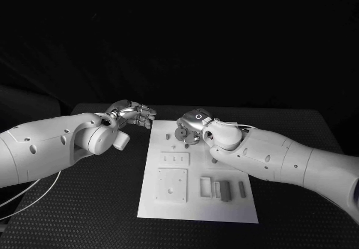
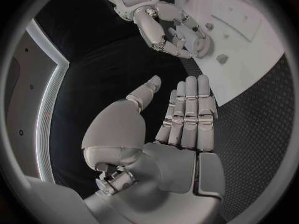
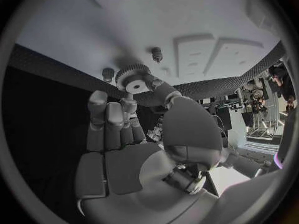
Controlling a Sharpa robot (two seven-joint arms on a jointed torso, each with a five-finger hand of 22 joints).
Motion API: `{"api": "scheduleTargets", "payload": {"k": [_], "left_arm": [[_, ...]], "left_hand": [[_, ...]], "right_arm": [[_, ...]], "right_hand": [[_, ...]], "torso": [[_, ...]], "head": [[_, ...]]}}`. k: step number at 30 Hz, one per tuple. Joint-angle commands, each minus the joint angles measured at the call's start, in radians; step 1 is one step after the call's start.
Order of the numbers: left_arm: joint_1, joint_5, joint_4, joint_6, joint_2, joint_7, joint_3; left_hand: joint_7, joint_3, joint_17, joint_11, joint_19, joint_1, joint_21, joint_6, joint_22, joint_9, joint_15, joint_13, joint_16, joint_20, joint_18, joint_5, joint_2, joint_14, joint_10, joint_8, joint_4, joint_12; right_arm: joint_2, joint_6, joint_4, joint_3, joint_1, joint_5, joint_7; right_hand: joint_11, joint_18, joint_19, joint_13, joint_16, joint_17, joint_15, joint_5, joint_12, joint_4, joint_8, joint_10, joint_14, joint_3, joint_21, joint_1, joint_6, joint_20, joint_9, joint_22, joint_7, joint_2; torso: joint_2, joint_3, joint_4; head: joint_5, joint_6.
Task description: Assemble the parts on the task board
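Underneath, a black table (image 1: 90,207) bearing the task board (image 1: 224,210).

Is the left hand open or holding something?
Open. The left hand holds nothing; its fingers lie straight, thumb apart, beside the task board.

Dim, colourless light leaves the background black, the white task board (image 1: 198,179) brightest, and wrist views fisheye-bent.

The head camera looks down on the task board (image 1: 198,179); the right wrist camera views its far end from close range.
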Motion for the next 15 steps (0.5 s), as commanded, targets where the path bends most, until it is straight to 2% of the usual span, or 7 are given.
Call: {"api": "scheduleTargets", "payload": {"k": [1, 6, 12, 15], "left_arm": [[0.001, -0.001, 0.002, 0.015, 0.002, 0.008, 0.001], [0.001, -0.001, 0.002, 0.014, 0.002, 0.009, 0.001], [0.001, -0.001, 0.001, 0.016, 0.002, 0.009, 0.001], [0.001, -0.001, 0.001, 0.015, 0.002, 0.009, 0.001]], "left_hand": [[0.003, -0.005, 0.001, 0.000, 0.003, -0.009, -0.004, -0.004, 0.002, 0.002, -0.002, 0.002, -0.005, -0.006, 0.020, -0.001, 0.005, -0.001, -0.007, -0.006, 0.002, -0.005], [0.003, -0.004, 0.001, 0.000, 0.003, -0.009, -0.004, -0.004, 0.002, 0.002, -0.002, 0.002, -0.005, -0.007, 0.020, -0.001, 0.005, -0.001, -0.006, -0.006, 0.001, -0.005], [0.003, -0.004, 0.002, 0.000, 0.003, -0.008, -0.004, -0.004, 0.002, 0.002, -0.002, 0.002, -0.005, -0.007, 0.020, -0.001, 0.005, -0.001, -0.006, -0.006, 0.001, -0.005], [0.003, -0.004, 0.002, 0.000, 0.003, -0.008, -0.004, -0.003, 0.002, 0.002, -0.002, 0.002, -0.006, -0.007, 0.020, -0.001, 0.005, -0.001, -0.006, -0.006, 0.001, -0.005]], "right_arm": [[0.003, 0.004, -0.009, 0.000, 0.000, -0.008, 0.006], [0.004, -0.003, -0.017, 0.000, 0.000, -0.017, -0.005], [0.003, -0.012, -0.019, 0.000, 0.000, -0.021, -0.009], [0.005, -0.012, -0.022, 0.000, 0.000, -0.021, -0.007]], "right_hand": [[0.002, 0.046, 0.002, -0.001, -0.005, 0.000, 0.004, 0.001, -0.004, 0.002, -0.005, 0.006, 0.004, 0.006, 0.001, 0.000, 0.021, -0.007, 0.002, 0.013, 0.025, -0.005], [0.003, 0.046, 0.002, -0.001, -0.005, -0.001, 0.004, 0.000, -0.004, 0.002, -0.006, 0.006, 0.003, 0.006, 0.001, 0.000, 0.021, -0.007, 0.002, 0.013, 0.025, -0.005], [0.003, 0.046, 0.003, -0.002, -0.005, -0.002, 0.004, 0.001, -0.004, 0.000, -0.006, 0.006, 0.003, 0.007, 0.001, 0.001, 0.020, -0.007, 0.002, 0.013, 0.026, -0.003], [0.003, 0.046, 0.003, -0.002, -0.005, -0.002, 0.004, 0.001, -0.004, -0.001, -0.007, 0.006, 0.003, 0.008, 0.001, 0.002, 0.020, -0.007, 0.002, 0.013, 0.026, -0.003]], "torso": [[-0.001, 0.0009, -0.0014], [-0.001, 0.0006, -0.0026], [-0.001, 0.0027, -0.0031], [-0.001, 0.0019, -0.0031]], "head": [[0.001, -0.001], [-0.004, -0.001], [-0.001, -0.001], [-0.001, 0.000]]}}
